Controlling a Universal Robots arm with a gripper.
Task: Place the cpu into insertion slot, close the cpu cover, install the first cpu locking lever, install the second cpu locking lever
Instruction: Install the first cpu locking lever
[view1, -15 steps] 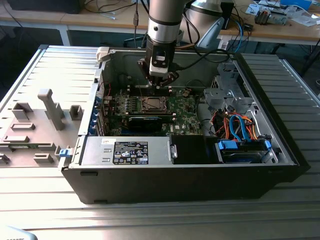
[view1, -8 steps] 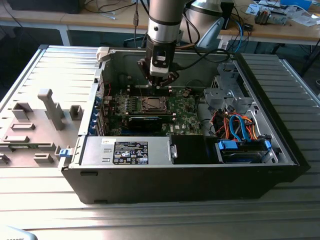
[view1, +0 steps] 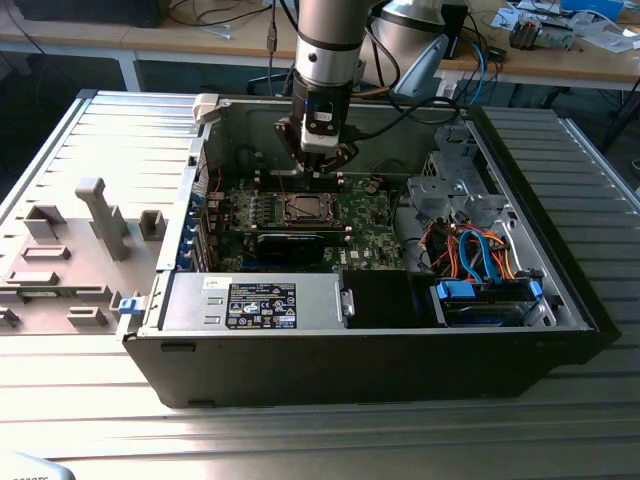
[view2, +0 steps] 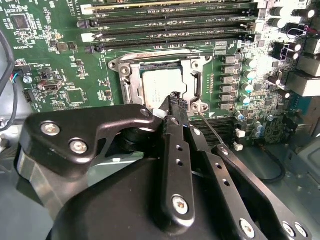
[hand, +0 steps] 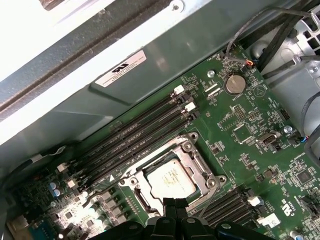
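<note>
The cpu lies flat in the insertion slot, framed by the cpu cover, which looks lowered over it. The chip is likely light, rigid and fragile, so any pressing belongs on the cover's stiff metal. The end effector hovers at the socket's edge, clenched and apparently empty.
</note>
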